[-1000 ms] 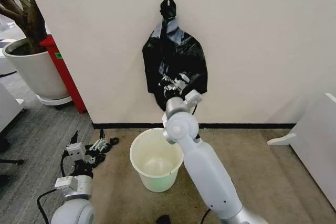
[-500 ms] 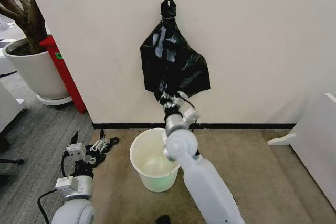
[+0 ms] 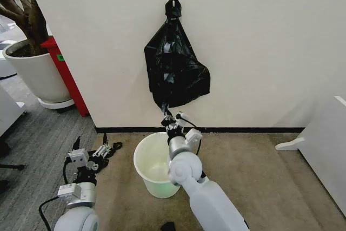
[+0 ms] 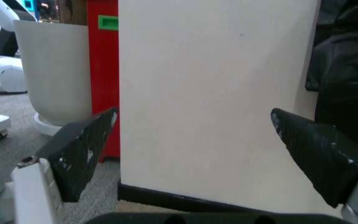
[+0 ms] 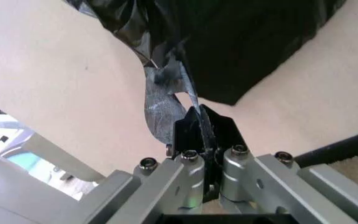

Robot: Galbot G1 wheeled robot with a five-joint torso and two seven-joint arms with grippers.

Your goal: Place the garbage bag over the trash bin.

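Beige carpet (image 3: 270,177) under trash bin (image 3: 157,169); garbage bag (image 3: 174,74) on white wall (image 3: 259,41).

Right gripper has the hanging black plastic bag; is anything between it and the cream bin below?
Nothing visible: the right gripper, shut on the glossy black garbage bag, sits just above the cream-white round trash bin, whose mouth is open.

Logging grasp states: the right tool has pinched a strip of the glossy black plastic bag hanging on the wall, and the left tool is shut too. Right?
Not quite. The right tool is shut on the glossy black plastic bag, but the left tool stands open, as the left wrist view shows.
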